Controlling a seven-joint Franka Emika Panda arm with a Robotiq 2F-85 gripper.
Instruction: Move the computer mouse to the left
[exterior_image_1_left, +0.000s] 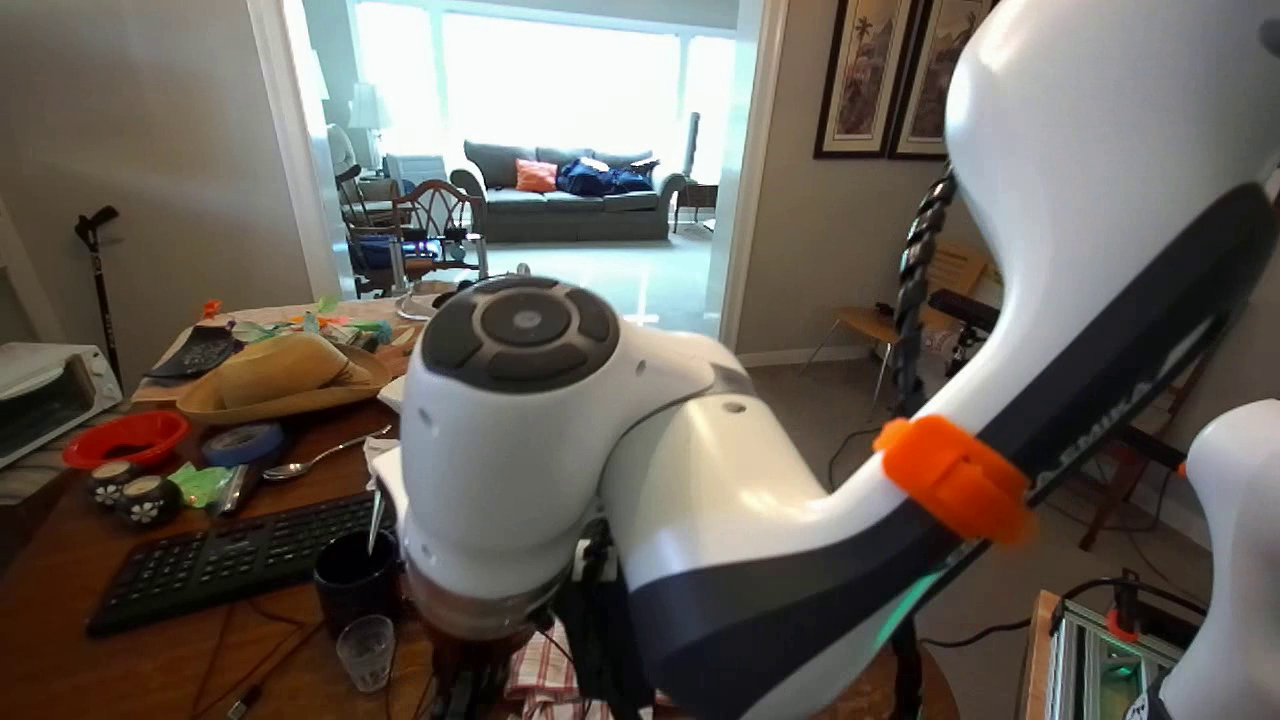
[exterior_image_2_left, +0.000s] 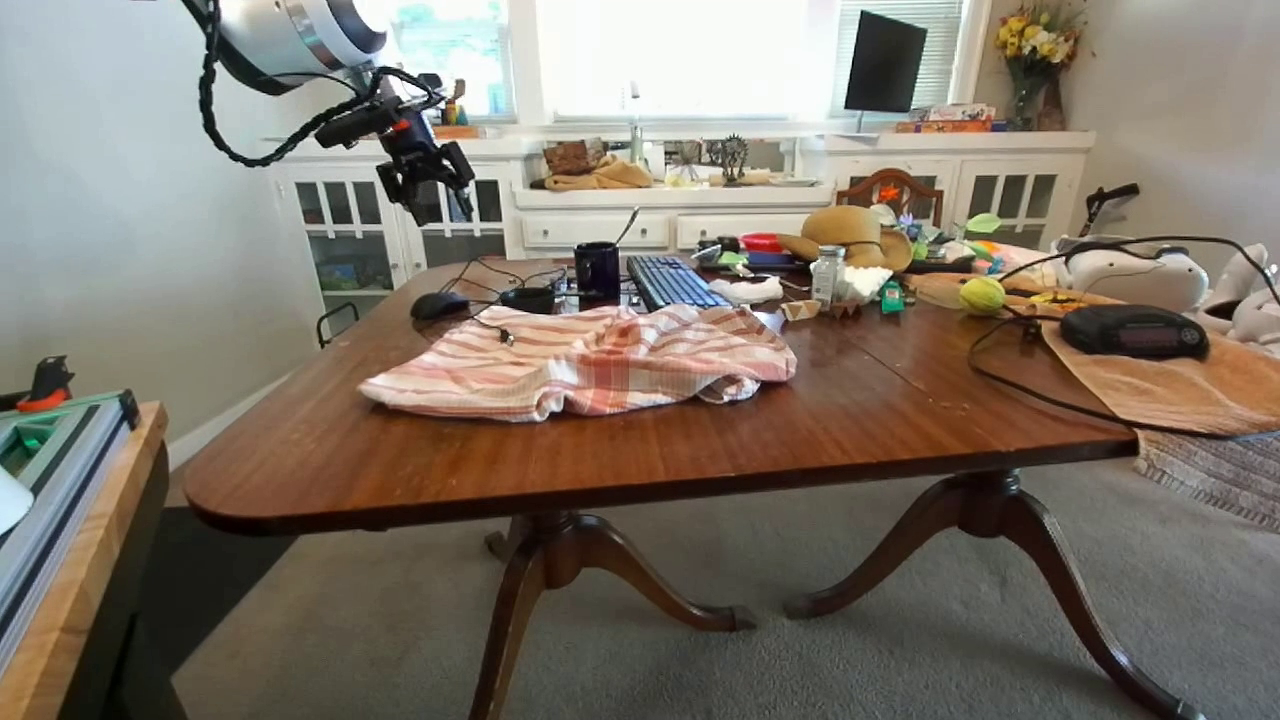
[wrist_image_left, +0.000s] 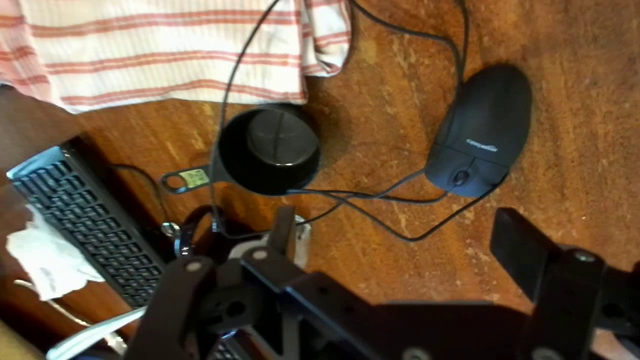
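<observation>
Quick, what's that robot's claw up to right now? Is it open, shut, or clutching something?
Gripper: open, holding nothing; the mouse lies on the table, out of its grip.

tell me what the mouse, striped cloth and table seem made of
The mouse: probably plastic, matte black, given its dull shell and seams. The striped cloth: matte fabric, perhaps cotton, with soft folds. The table: wood, likely varnished; grain shows under a sheen.

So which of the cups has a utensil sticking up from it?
The tall dark mug beside the keyboard: a thin utensil slants up from its mouth. None stands in the low measuring cup, the clear cup or the small flowered cups.
</observation>
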